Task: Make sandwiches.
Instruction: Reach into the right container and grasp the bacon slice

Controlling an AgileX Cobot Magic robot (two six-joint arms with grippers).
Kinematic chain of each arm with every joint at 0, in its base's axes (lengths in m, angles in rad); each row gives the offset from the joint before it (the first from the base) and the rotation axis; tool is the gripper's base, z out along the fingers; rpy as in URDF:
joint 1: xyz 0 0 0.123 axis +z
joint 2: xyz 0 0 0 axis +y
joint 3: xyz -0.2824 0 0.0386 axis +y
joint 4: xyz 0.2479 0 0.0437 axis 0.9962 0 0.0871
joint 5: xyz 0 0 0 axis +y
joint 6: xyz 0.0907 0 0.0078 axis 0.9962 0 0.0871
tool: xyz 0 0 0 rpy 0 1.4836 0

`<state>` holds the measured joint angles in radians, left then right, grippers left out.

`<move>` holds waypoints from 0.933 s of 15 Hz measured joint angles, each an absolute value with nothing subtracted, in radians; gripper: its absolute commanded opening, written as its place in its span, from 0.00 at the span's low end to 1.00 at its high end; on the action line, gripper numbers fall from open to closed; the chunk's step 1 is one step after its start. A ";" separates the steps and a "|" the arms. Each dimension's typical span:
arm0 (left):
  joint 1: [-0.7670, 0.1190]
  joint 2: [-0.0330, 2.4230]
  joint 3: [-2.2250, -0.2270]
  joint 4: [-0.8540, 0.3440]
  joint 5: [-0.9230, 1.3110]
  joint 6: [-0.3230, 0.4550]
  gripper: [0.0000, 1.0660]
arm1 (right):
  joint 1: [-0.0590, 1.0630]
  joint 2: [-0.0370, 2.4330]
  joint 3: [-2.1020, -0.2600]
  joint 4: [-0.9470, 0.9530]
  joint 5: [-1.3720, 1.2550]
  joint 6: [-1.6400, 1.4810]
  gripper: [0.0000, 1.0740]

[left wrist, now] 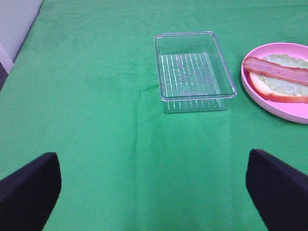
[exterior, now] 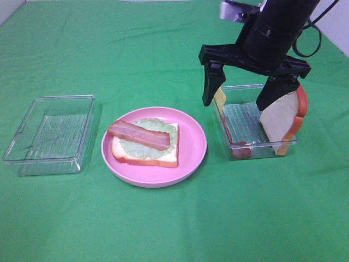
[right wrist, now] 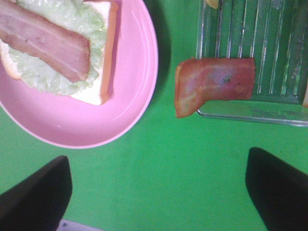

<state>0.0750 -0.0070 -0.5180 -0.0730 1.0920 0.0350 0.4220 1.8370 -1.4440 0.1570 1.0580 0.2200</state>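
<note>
green cloth with white surround past its edge; right gripper spread wide, empty, over clear tray; left gripper spread wide above cloth.

Right tool hung above a tray on the bench, leaning bread slice and cheese stood inside it beneath the tool, spare bacon draped over its wall, plate sat left of the tool, carrying lower bread slice, lettuce, then bacon strip, second tray lay farther left.
</note>
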 measured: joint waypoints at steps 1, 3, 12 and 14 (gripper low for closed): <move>0.075 -0.007 -0.518 -0.073 1.092 0.035 0.92 | 0.422 1.872 -1.462 0.157 1.051 0.213 0.88; 0.075 -0.007 -0.518 -0.073 1.092 0.035 0.92 | 0.422 1.943 -1.503 0.157 1.039 0.191 0.88; 0.075 -0.007 -0.518 -0.073 1.092 0.035 0.92 | 0.422 2.093 -1.524 0.133 1.000 0.167 0.85; 0.075 -0.007 -0.518 -0.073 1.092 0.035 0.92 | 0.422 2.096 -1.524 0.130 0.990 0.167 0.81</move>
